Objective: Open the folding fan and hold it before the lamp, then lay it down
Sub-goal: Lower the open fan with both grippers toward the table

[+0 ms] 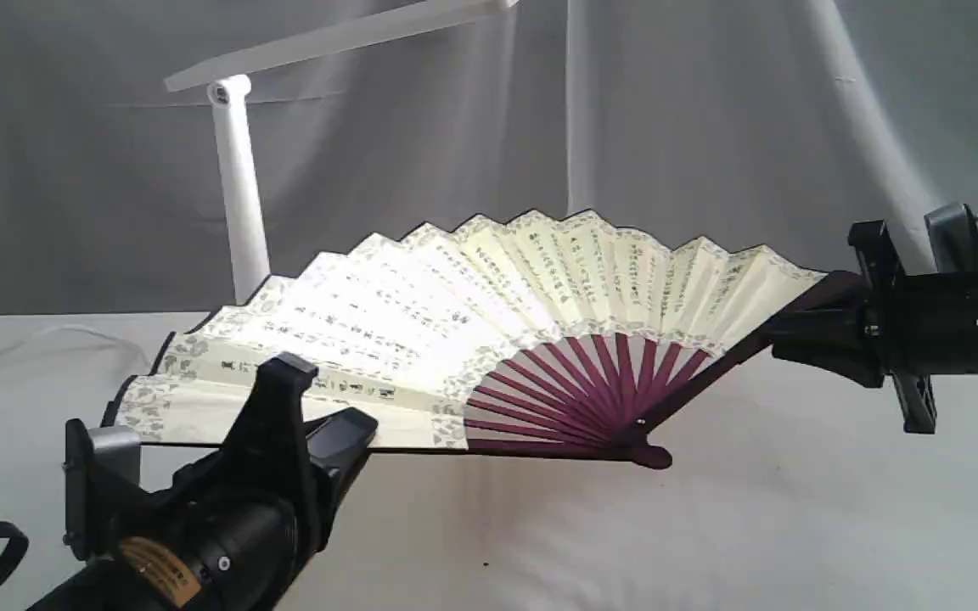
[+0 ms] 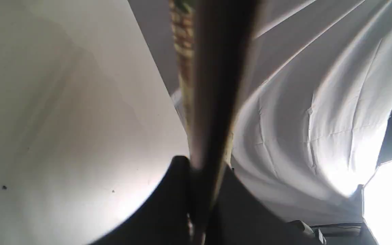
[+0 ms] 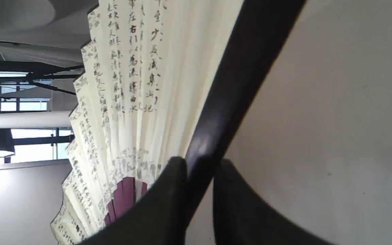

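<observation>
We are finding the folding fan (image 1: 489, 297) fully spread. The left gripper (image 1: 319, 406) is clamping one guard and the right gripper (image 1: 803, 327) the other. We are seeing it clear of the table (image 1: 710, 526), before the lamp (image 1: 238, 187). Laying it down is not yet done.

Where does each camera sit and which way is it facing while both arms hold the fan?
Exterior view: off the arms, facing the draped backdrop across the table; shows the open folding fan held by the left gripper and right gripper, with the lamp behind.
Left wrist view: on the left wrist, looking along its fingers at one guard edge-on.
Right wrist view: on the right wrist, looking along its fingers up the other guard and across the calligraphy.
Shared: all three show the fan.
</observation>
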